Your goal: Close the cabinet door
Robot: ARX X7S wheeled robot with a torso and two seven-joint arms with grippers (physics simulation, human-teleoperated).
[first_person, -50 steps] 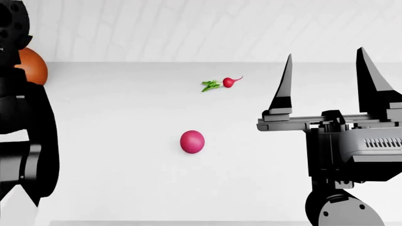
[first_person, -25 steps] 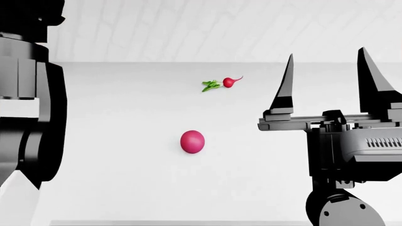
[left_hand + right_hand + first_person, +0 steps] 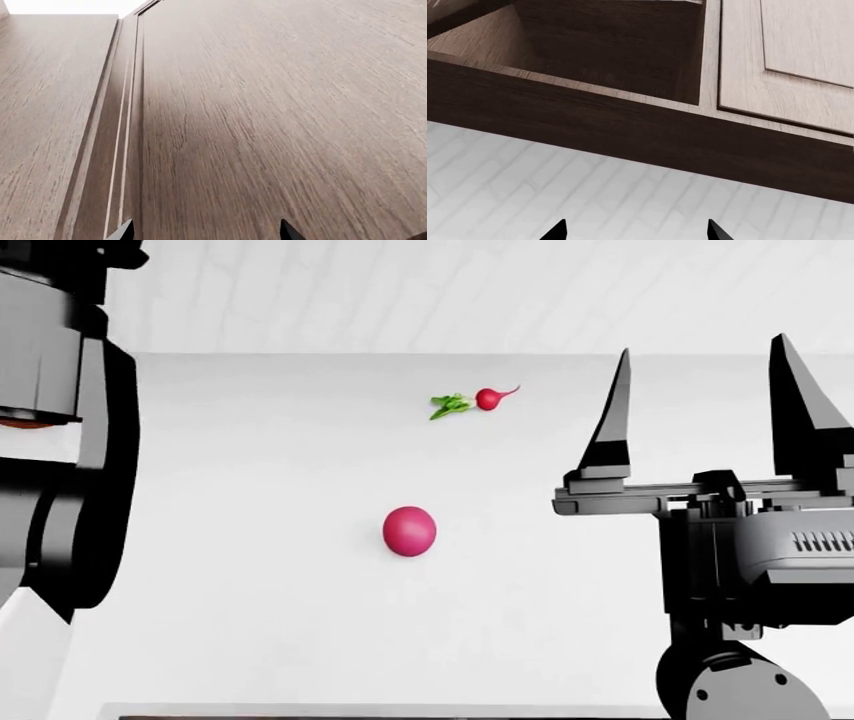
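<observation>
In the left wrist view a brown wood-grain cabinet door [image 3: 267, 125] fills the frame at close range, with a vertical seam and frame strip [image 3: 127, 125] beside it. My left gripper [image 3: 205, 233] faces this panel, open, with nothing between its tips. The right wrist view looks up at an uncovered dark cabinet compartment [image 3: 607, 45] next to a closed light-wood door [image 3: 800, 45]. My right gripper [image 3: 702, 360] points upward over the counter, open and empty. The left arm [image 3: 67, 440] rises out of the head view's top, so its gripper is hidden there.
On the white counter [image 3: 267, 620] lie a pink-red ball [image 3: 408, 531] and a small radish with green leaves [image 3: 487, 398]. A sliver of an orange object [image 3: 24, 423] shows behind the left arm. A white tiled wall [image 3: 400, 290] backs the counter.
The left arm has risen and now covers most of the orange object. The head view has shifted slightly, so the radish sits higher. The right gripper has barely moved.
</observation>
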